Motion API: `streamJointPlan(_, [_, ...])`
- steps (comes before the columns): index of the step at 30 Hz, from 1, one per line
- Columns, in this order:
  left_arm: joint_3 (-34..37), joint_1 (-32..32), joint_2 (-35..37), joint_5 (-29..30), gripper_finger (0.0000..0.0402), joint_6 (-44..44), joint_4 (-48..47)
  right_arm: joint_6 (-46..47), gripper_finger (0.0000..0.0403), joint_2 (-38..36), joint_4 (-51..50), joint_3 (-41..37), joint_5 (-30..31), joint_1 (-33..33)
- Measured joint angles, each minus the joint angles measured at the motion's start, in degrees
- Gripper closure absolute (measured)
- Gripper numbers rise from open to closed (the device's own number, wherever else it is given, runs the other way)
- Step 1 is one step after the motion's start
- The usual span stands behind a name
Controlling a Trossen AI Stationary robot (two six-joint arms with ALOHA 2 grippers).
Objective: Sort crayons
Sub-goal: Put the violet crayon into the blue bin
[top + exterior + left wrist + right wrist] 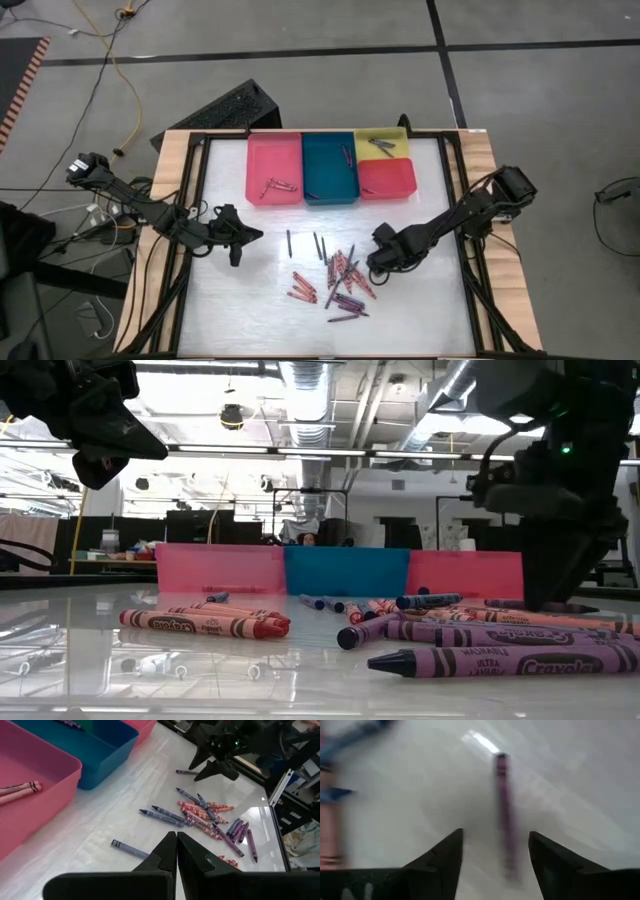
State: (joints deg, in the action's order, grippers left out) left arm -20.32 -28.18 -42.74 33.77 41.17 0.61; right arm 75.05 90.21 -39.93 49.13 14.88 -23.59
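The right gripper (378,262) reaches low over the glossy white table (250,310), fingers (442,857) spread apart with a thin purple crayon (504,810) lying between them, untouched. The other crayons (335,280), slim paper-wrapped sticks, lie scattered just beside. The left gripper (237,240) hovers well apart, fingers pressed together.
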Motion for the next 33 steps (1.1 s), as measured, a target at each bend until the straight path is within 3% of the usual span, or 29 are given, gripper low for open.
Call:
streamJointPlan(7, [0.0, 0.0, 0.0, 0.0, 0.0401, 0.5, 0.2, -2.0, 0.0200, -0.1, 4.2, -1.5, 0.2, 1.3])
streamJointPlan(18, [0.0, 0.0, 0.0, -0.3, 0.0401, 0.6, 0.2, -3.6, 0.0336, 0.0, 2.3, -1.5, -0.1, 1.6])
streamJointPlan(24, [0.0, 0.0, 0.0, -0.3, 0.0401, 0.7, 0.2, -4.8, 0.0387, 0.0, 2.5, -1.5, -0.1, 1.6])
streamJointPlan(33, [0.0, 0.0, 0.0, -0.2, 0.0401, 0.7, 0.2, -5.9, 0.0398, 0.2, 2.0, -0.3, 0.0, 1.6])
